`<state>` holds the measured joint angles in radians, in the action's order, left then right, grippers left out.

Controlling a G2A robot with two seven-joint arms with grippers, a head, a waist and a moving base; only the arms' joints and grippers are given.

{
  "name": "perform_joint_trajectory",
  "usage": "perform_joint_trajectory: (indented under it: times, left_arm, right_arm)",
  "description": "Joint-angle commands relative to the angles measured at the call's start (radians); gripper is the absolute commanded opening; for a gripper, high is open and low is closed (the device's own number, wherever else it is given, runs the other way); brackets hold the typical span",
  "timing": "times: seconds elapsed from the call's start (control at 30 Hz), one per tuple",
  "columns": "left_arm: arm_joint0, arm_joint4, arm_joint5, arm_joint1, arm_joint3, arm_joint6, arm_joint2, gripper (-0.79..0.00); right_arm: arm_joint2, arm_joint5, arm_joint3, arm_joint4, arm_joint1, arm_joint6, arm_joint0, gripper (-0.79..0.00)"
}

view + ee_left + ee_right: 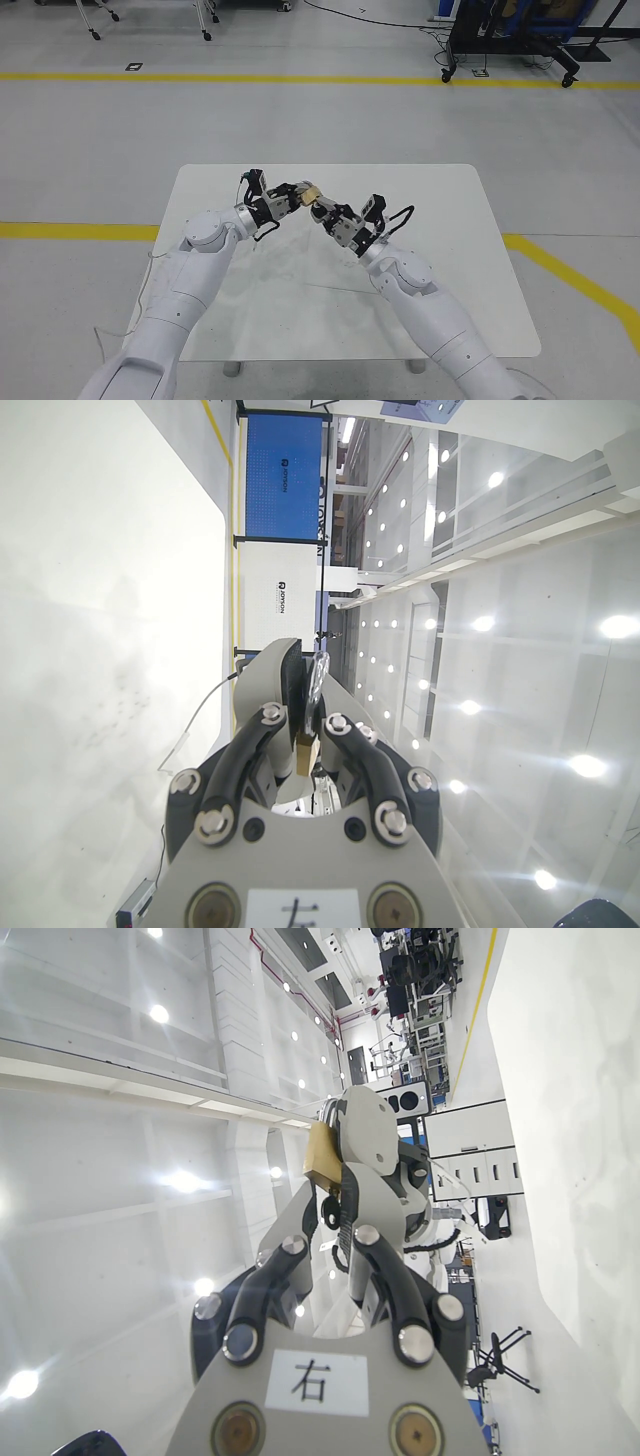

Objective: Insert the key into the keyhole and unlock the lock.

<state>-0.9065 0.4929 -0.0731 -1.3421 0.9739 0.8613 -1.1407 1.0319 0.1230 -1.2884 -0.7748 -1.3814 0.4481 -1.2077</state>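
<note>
A white table [430, 200] stands on a grey floor marked with yellow lines. Above its middle, nearer the far edge, the brass lock [322, 1158] is held off the surface. Its long axis runs between the two arms, keyhole end toward the right arm. The left gripper [311, 685] pinches the lock. The right gripper [326, 1202] pinches the black-headed key [330, 1212] right at the lock's base. The key's blade is hidden, so whether it is inserted cannot be told.

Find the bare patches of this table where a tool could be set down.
Bare table runs from the right hand out to the right edge, and along the far edge beyond the padlock. Mid-table is bare too, below the raised hands: the left hand grips the padlock, the right hand the key.
</note>
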Motion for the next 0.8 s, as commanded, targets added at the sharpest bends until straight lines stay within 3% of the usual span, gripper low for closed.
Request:
perform_joint_trajectory:
  times: [0.0, 0.1, 0.13, 0.17, 0.2, 0.5, 0.67, 0.77]
  left_arm:
    - [0.0, 0.003, -0.002, 0.0, -0.001, 0.0, 0.0, -0.785]
    - [0.003, 0.005, -0.003, 0.0, -0.005, 0.0, -0.001, -0.785]
    - [0.004, 0.006, -0.003, 0.0, -0.006, -0.001, -0.001, -0.785]
    - [0.004, 0.008, -0.003, 0.0, -0.008, -0.001, -0.002, -0.785]
    - [0.005, 0.01, -0.003, 0.0, -0.009, -0.001, -0.003, -0.785]
    - [0.007, 0.017, -0.008, -0.001, -0.012, -0.003, -0.003, -0.785]
    - [0.008, 0.015, -0.009, 0.0, -0.013, -0.003, -0.003, -0.785]
    - [0.009, 0.011, -0.009, 0.0, -0.013, -0.002, -0.002, -0.785]
  right_arm:
    - [0.003, -0.003, 0.007, -0.006, -0.001, 0.01, 0.003, -0.785]
    - [0.006, -0.002, 0.015, 0.0, -0.003, 0.005, 0.008, -0.782]
    - [0.006, -0.002, 0.016, 0.0, -0.004, 0.004, 0.009, -0.643]
    - [0.006, 0.001, 0.015, 0.004, -0.004, 0.005, 0.01, -0.57]
    - [0.006, 0.007, 0.015, 0.01, -0.004, 0.007, 0.01, -0.554]
    - [0.021, 0.025, 0.01, 0.018, -0.005, 0.029, -0.004, -0.699]
    - [0.023, 0.021, 0.001, 0.012, -0.006, 0.049, -0.01, -0.711]
    - [0.022, 0.017, -0.005, 0.017, -0.007, 0.055, -0.012, -0.656]
